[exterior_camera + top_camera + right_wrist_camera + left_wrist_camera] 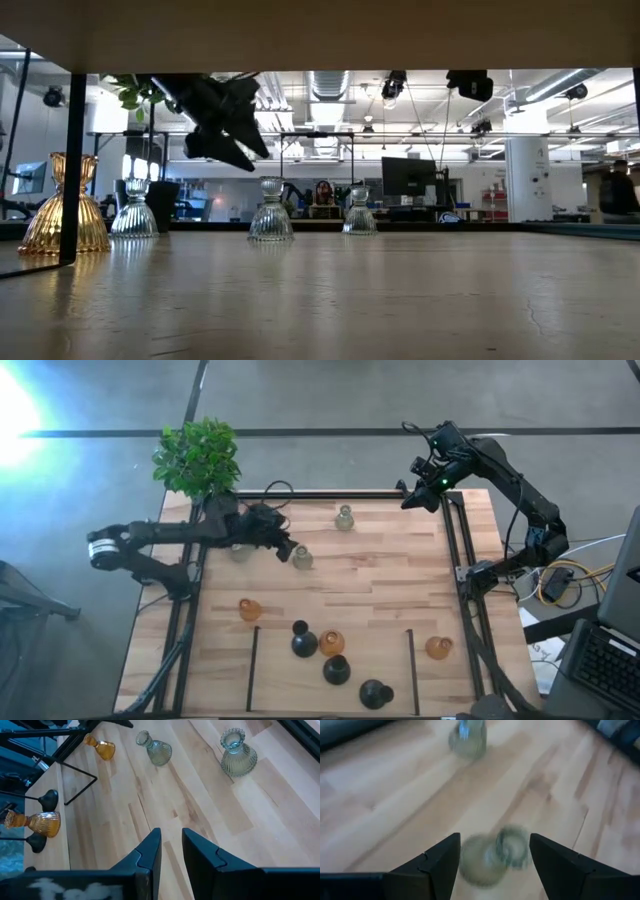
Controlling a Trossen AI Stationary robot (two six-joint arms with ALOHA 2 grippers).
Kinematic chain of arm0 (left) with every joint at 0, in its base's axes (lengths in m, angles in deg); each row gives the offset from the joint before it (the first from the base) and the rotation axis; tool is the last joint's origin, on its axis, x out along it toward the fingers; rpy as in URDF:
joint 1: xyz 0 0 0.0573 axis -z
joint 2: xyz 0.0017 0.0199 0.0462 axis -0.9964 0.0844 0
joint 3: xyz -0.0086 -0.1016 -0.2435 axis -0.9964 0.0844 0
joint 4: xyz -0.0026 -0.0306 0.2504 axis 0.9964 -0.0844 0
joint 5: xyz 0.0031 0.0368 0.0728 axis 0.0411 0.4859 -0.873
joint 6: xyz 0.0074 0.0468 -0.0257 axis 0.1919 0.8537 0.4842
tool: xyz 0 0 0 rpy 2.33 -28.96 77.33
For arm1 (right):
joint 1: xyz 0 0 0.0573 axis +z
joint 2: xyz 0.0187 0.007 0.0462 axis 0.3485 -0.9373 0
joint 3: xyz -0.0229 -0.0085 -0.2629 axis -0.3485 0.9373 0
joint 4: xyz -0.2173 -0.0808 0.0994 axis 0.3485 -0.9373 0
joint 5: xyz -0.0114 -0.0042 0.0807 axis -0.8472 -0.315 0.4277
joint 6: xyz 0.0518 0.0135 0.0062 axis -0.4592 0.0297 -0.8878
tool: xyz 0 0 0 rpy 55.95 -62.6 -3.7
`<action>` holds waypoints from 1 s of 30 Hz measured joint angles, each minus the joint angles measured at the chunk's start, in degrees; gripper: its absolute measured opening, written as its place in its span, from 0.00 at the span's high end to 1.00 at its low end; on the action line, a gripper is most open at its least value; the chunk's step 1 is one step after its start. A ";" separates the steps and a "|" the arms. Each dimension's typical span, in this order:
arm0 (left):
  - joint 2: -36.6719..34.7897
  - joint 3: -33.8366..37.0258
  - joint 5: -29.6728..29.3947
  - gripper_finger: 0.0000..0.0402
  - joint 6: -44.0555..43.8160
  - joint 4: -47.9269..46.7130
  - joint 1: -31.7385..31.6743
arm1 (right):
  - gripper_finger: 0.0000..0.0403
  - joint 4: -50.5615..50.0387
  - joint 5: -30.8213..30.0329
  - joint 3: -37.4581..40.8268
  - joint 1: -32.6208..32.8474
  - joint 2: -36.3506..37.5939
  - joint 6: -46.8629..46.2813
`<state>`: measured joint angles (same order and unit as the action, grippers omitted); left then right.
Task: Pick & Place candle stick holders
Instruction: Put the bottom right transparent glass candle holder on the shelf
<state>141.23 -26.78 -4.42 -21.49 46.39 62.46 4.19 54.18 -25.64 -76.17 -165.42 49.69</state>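
Three pale green-grey candle stick holders stand upright on their bases on the wooden table: one (302,557) mid-table, one (344,517) farther back, and one (240,550) partly under my left arm. Amber holders (249,609) (331,643) (438,648) and black ones (303,641) (336,669) (376,693) stand toward the near edge. My left gripper (292,550) (495,836) hangs open, raised above the mid-table pale holder (492,857), which shows between its fingers from above. In the low view that gripper (235,150) is clear of the table. My right gripper (410,498) (171,832) waits high over the far right corner, with a narrow gap and nothing between its fingers.
A potted green plant (197,457) stands at the far left corner, beside my left arm. Black frame rails (458,560) run along the table's left and right sides. Two dark strips (253,655) (410,660) mark the near part. Bare wood (390,580) lies in the middle.
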 joint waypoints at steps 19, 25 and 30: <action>10.58 -12.55 4.53 0.40 -1.08 -15.75 -0.09 | 0.84 -0.44 0.00 0.00 0.00 0.00 1.29; 12.56 -12.53 6.90 0.40 -1.75 -15.91 -0.13 | 0.81 -0.37 0.00 0.00 0.00 0.00 1.65; 14.44 -13.04 6.77 0.40 -1.72 -15.89 -0.20 | 0.81 -0.22 0.00 0.00 0.00 0.00 1.76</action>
<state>155.67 -39.82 2.35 -23.21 30.51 62.27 3.97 54.18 -25.64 -76.17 -165.42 51.44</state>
